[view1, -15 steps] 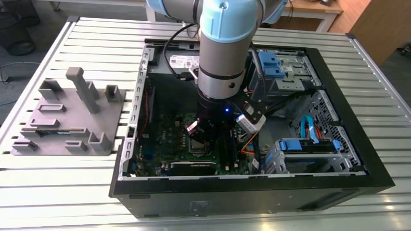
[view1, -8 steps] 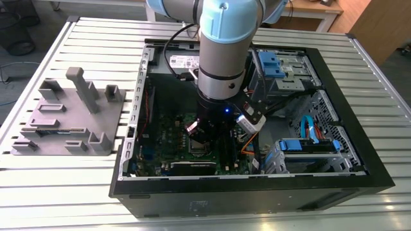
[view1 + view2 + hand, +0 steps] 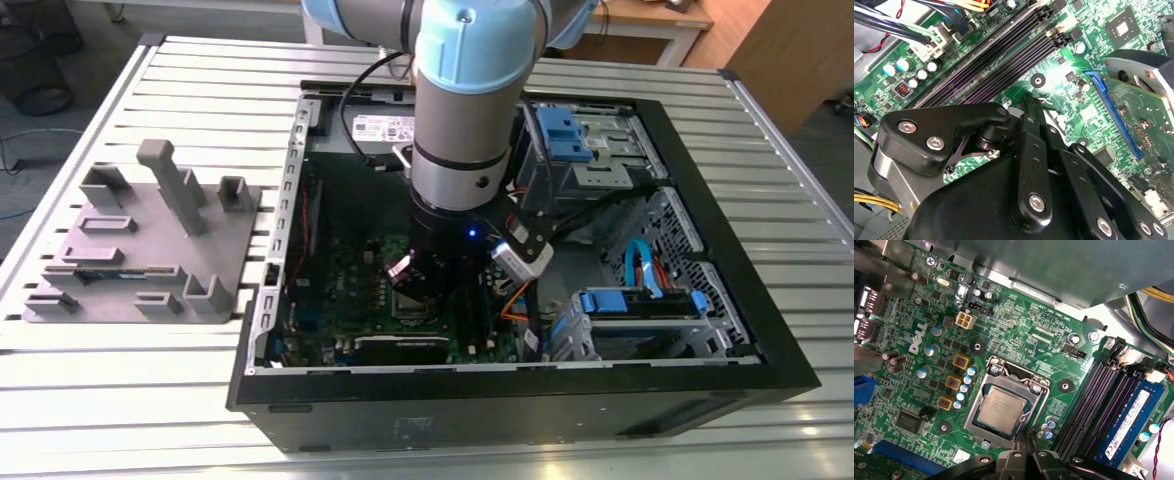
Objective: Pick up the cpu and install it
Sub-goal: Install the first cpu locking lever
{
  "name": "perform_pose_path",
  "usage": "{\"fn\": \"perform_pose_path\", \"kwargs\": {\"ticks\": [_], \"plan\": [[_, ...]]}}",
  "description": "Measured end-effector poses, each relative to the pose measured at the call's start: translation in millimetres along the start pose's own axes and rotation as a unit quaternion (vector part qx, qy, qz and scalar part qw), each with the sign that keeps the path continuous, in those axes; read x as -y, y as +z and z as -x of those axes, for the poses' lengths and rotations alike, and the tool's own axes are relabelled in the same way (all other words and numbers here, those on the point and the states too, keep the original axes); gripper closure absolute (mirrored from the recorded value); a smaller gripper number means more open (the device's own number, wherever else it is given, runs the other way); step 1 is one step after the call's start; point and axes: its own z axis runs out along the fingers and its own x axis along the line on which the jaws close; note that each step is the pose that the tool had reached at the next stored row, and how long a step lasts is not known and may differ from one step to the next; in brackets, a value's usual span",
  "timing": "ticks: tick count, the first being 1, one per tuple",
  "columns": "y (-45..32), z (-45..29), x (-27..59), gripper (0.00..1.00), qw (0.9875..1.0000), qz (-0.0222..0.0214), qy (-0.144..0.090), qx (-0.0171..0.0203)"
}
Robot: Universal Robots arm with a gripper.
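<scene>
I hung my black gripper (image 3: pixel 1030 102), fingers closed on nothing, just above the flat silver-grey square cpu (image 3: pixel 1002 406) seated in its metal socket frame (image 3: pixel 1006 405), judging squareness mattered most.

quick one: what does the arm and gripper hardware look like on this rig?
Arm: silver-grey tube, light blue joint caps, black wrist section with a small blue light. A black cable runs along it. Gripper: matte black linkage plates with silver bolt heads, narrow black fingers.
</scene>
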Motion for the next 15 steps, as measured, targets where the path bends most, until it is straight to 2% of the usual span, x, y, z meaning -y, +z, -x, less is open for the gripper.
{"fn": "perform_pose_path", "kwargs": {"ticks": [5, 15], "plan": [[0.6, 0.6, 0.4, 0.89, 1.0000, -0.0001, 0.000, -0.0002], [1.0, 7.7, 3.4, 0.89, 1.0000, 0.0001, 0.000, 0.0001]]}}
